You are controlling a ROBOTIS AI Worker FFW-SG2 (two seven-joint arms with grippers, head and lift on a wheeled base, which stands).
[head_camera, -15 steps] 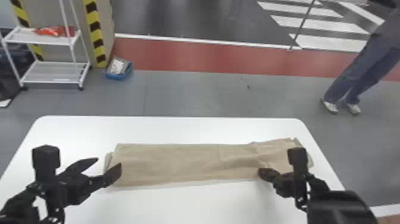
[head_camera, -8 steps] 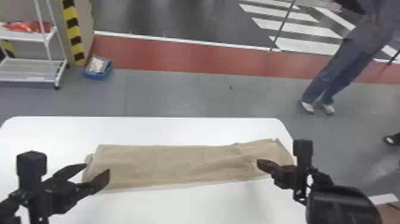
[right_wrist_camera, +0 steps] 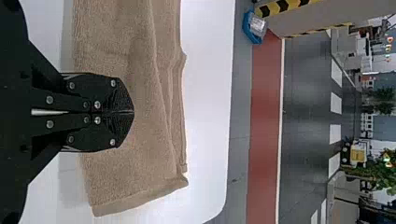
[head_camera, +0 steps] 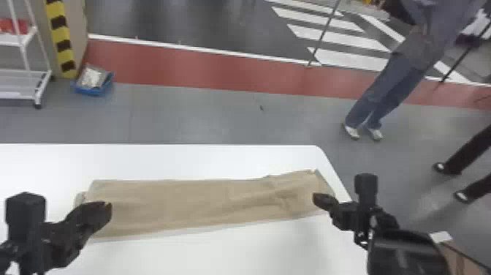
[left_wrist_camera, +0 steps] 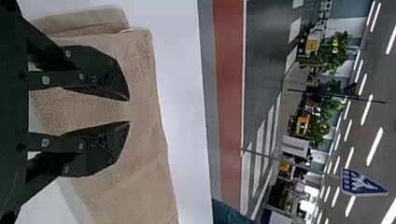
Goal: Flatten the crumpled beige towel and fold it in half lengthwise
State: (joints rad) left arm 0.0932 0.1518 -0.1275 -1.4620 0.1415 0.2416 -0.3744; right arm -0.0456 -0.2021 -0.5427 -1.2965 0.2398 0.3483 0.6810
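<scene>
Towel, beige, count one [head_camera: 190, 204], laid flat on one white table [head_camera: 182, 256] as a long strip running left to right. At least two layers at the edge farther from the robot, seen in the right wrist view; a few creases toward the right end. One short flap juts out at the left end.

Grippers, two. Left gripper [head_camera: 109, 206]: over the towel's left end; in the left wrist view its two fingers [left_wrist_camera: 109, 77] stand parted, moderate gap, towel below, nothing held between them. Right gripper [head_camera: 316, 199]: over the towel's right end; in the right wrist view its two fingers [right_wrist_camera: 119, 95] meet at the tips, no gap, no cloth seen pinched. Whether either gripper touches the towel, cannot tell.

Beyond the table, on the floor: one blue bin [head_camera: 86, 90] with clear wrapped stuff inside, near one yellow-and-black striped panel [head_camera: 63, 38]. One white rack [head_camera: 22, 97], two shelves seen, one red item [head_camera: 14, 26] on the upper.
</scene>
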